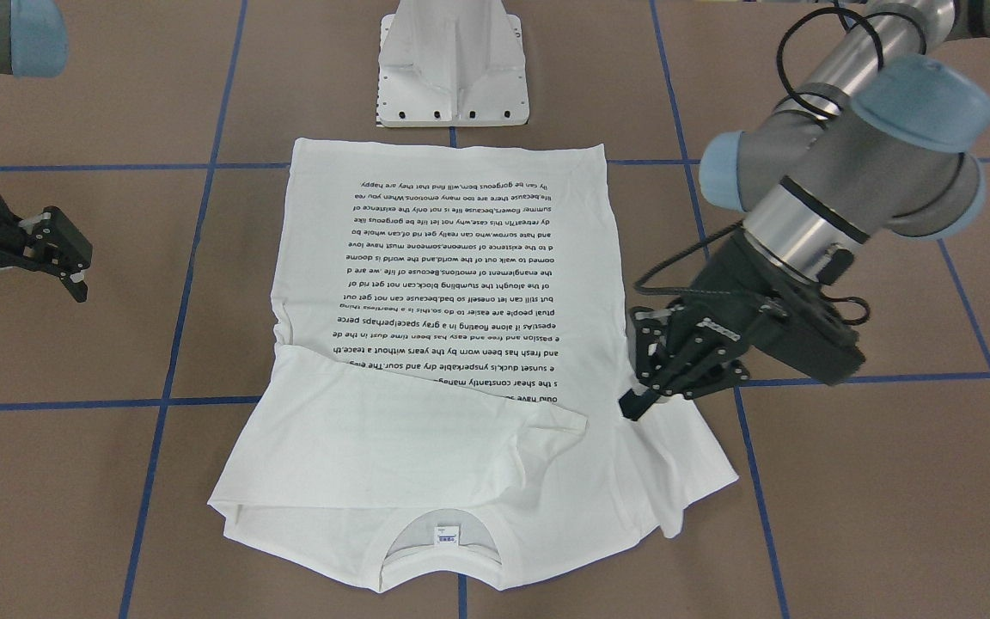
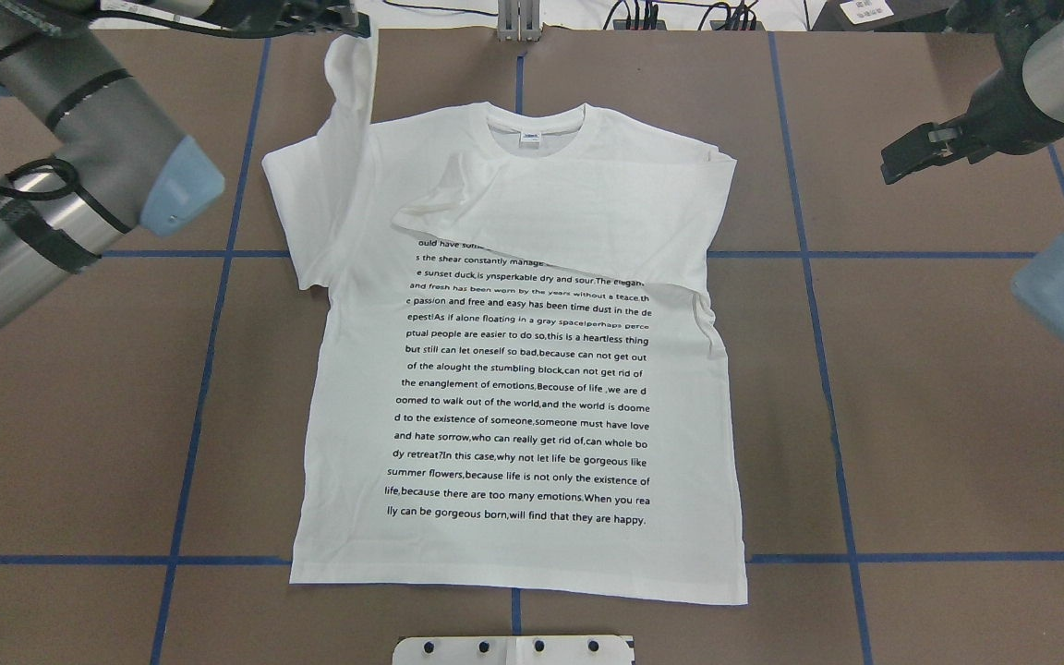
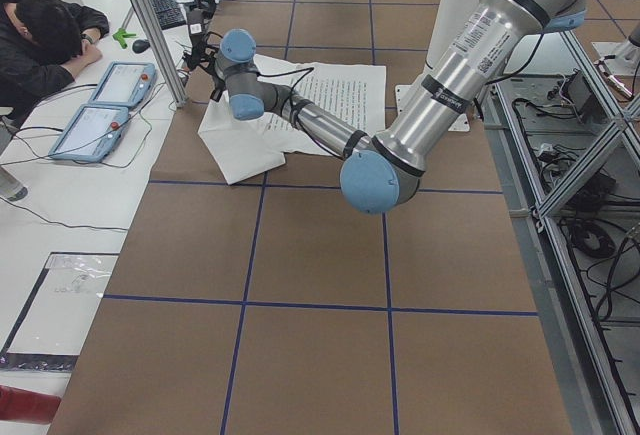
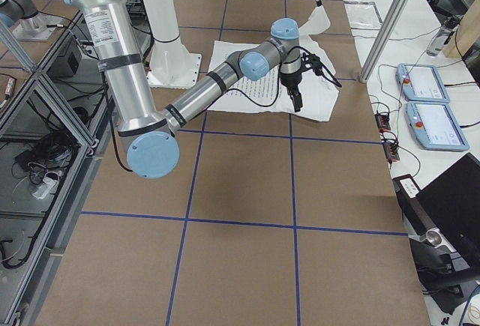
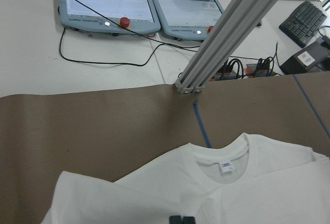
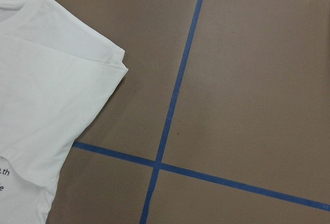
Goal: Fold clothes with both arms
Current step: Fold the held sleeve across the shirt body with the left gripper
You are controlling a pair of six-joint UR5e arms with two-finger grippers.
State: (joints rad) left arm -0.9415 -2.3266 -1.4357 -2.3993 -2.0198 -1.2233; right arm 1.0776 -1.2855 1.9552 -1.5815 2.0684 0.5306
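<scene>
The T-shirt is laid flat, print up, on the worktop. 1 sleeve is clamped and raised by the left gripper, likely for folding inward; the right gripper is parked aside, spread apart.

**Shirt**: white, fills the left side of the frame and lies flat on the desk. Two layers of cloth overlap at the upper left. Their edges run close together and end in a rounded corner pointing right. Print: a few black characters at the lower left, cut off by the frame edge.

**Desk:** brown, matt.

**Tape**: two blue lines cross just right of the shirt's lower edge. One runs top to bottom on a slight slant. The other runs from the shirt's edge to the right edge of the frame.
</scene>
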